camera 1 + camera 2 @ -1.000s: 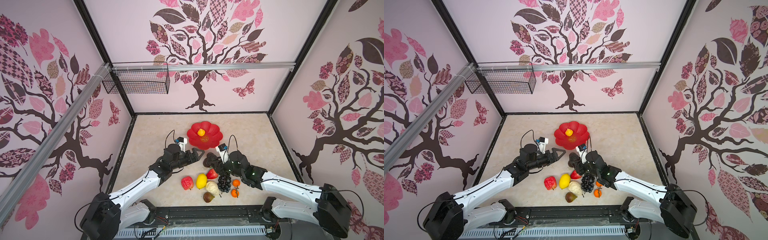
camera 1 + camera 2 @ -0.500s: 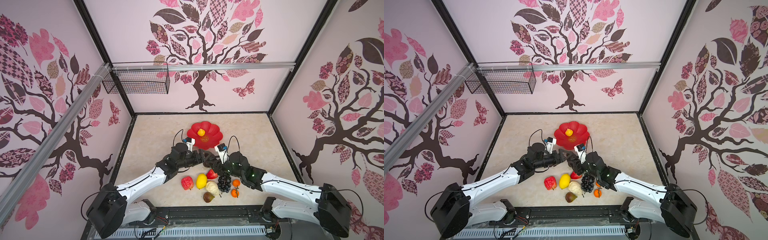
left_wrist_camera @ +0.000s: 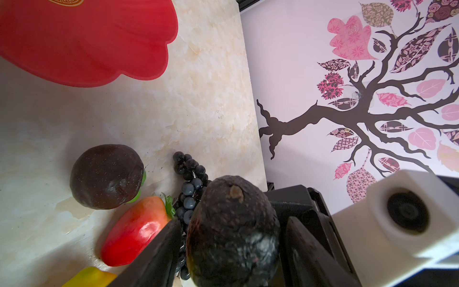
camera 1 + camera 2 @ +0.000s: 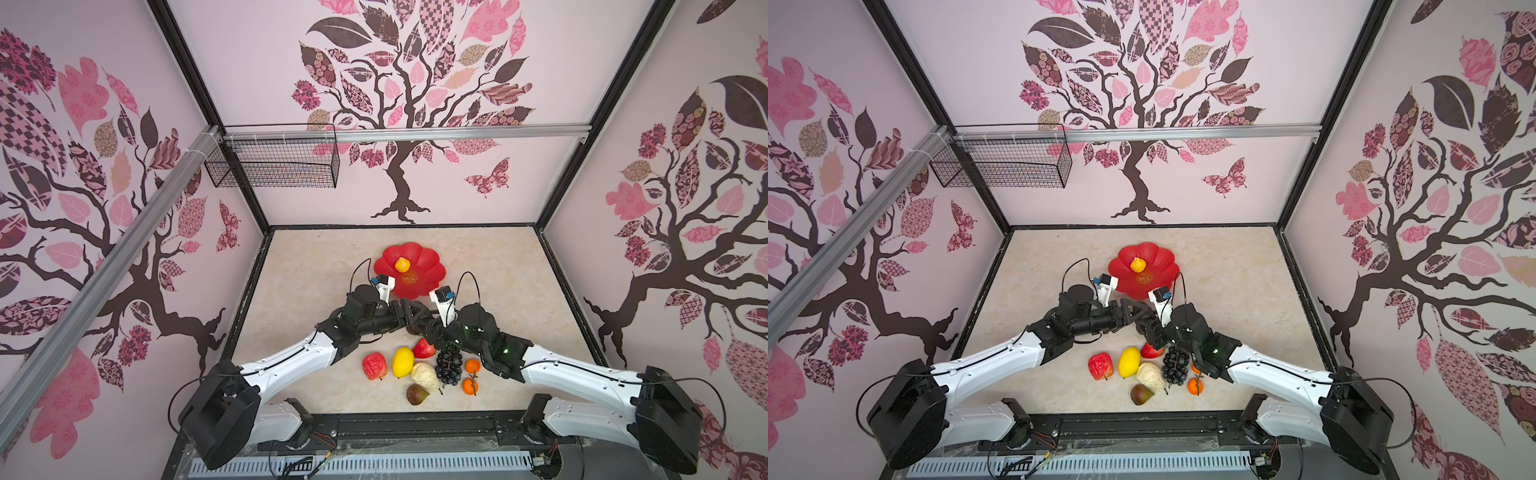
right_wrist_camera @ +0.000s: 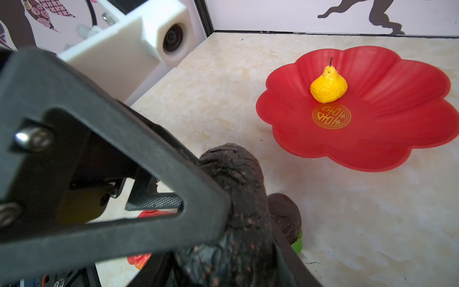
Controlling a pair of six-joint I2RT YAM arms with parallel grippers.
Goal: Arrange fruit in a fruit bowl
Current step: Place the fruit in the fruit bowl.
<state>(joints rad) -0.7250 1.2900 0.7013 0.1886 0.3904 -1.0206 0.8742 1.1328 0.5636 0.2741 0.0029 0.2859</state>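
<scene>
Nearest the robot lie the brown fig (image 4: 417, 394), two oranges (image 4: 470, 386), the cream knobbly piece (image 4: 424, 376), the lemon (image 4: 403, 362), the apple (image 4: 374, 365), the grape bunch (image 4: 449, 365) and the strawberry (image 4: 424, 348), all on the worktop (image 4: 316, 266). Beyond them the right tool (image 4: 426, 328) is closed on the avocado (image 3: 233, 231). The left tool (image 4: 1136, 309) is partly open, with one jaw on each side of the same avocado and thin gaps showing. At 12 o'clock from the tools stands the red fruit bowl (image 4: 432, 270), with the yellow pear (image 4: 401, 264) in it.
</scene>
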